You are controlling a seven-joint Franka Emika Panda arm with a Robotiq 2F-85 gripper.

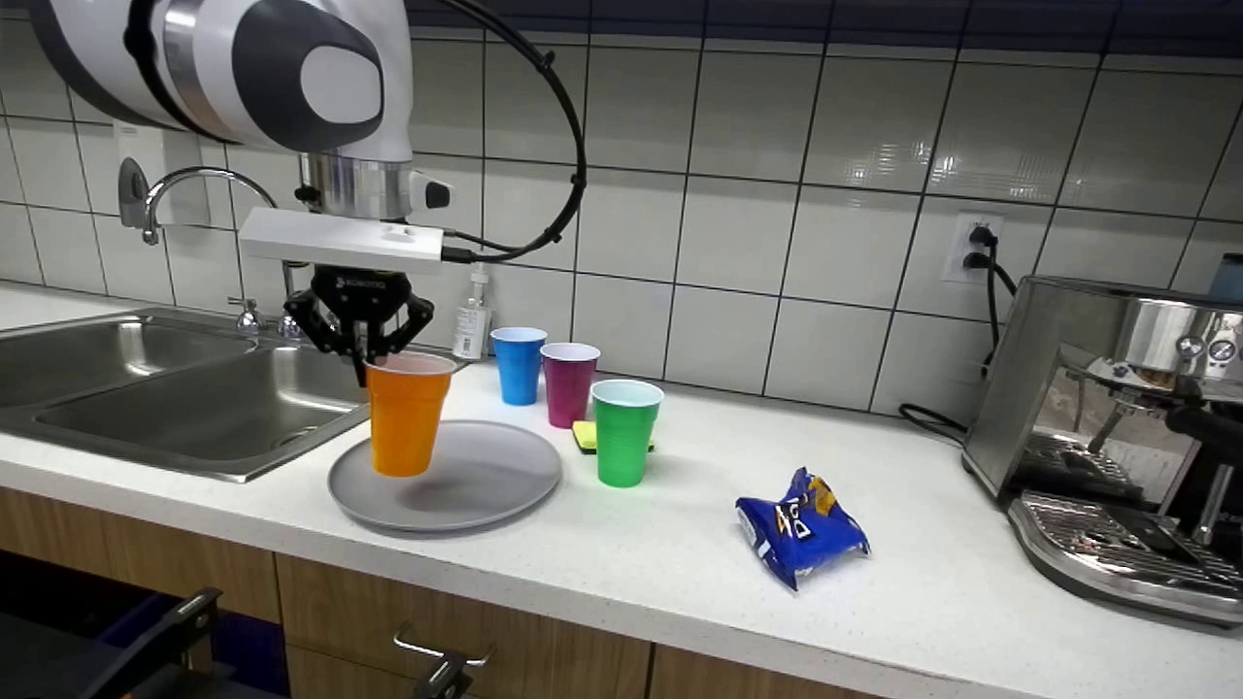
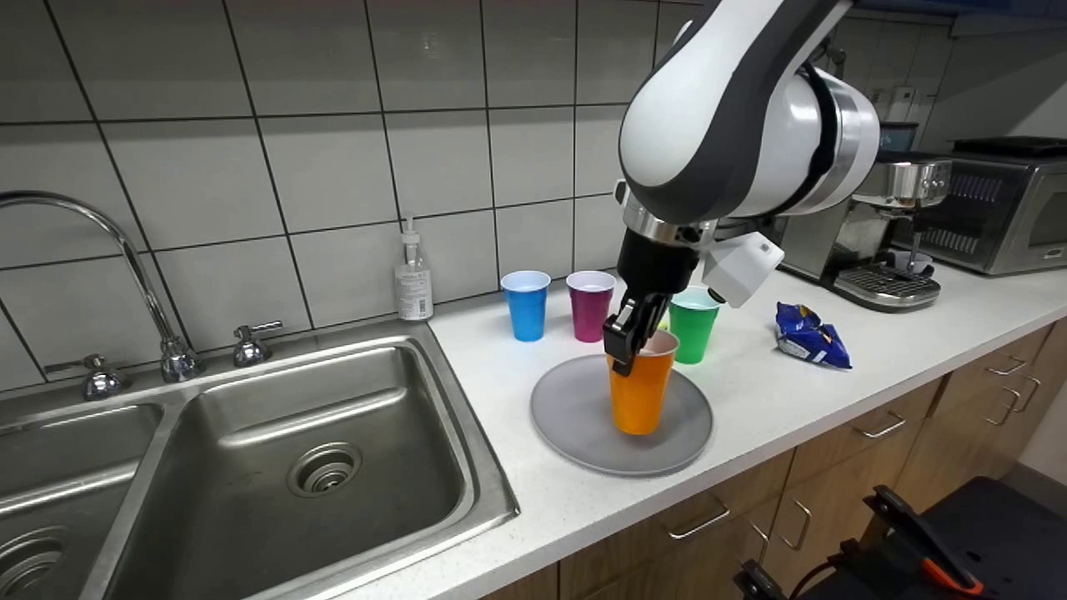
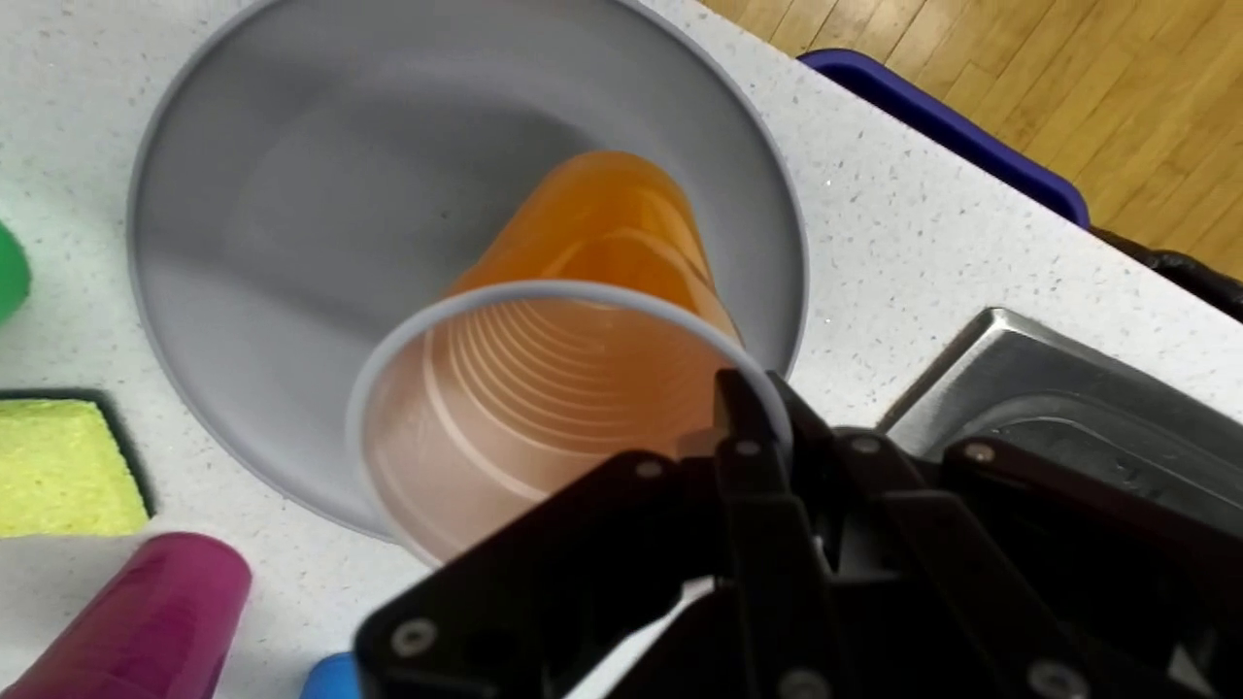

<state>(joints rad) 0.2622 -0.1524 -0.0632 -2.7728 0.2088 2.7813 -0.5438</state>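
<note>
The claw [image 3: 762,390] is pinched narrow on the rim of the orange cup [image 1: 408,422], one finger inside, one outside. The cup hangs below it, nearly upright, over a round matte grey plate [image 1: 505,466] near the front edge of the speckled white counter [image 1: 680,544]. The cup's tapered plastic wall is smooth outside, finely ringed inside.

- In an exterior view: stands close to the sink [image 2: 250,500], looking slightly down; faces the tiled wall [image 2: 442,167] aslant, toward the far coffee machine [image 2: 813,242].
- In an exterior view: room side of the surface [image 1: 680,544], mid-distance; faces same wall, slanting toward the sink.
- Both exterior views share sink, wall, plate [image 1: 495,466], coffee machine.
- Wrist view: close above the orange cup [image 3: 573,388], looking steeply down; floor [image 3: 1117,107] upper right. Shares cup and plate with both.
</note>
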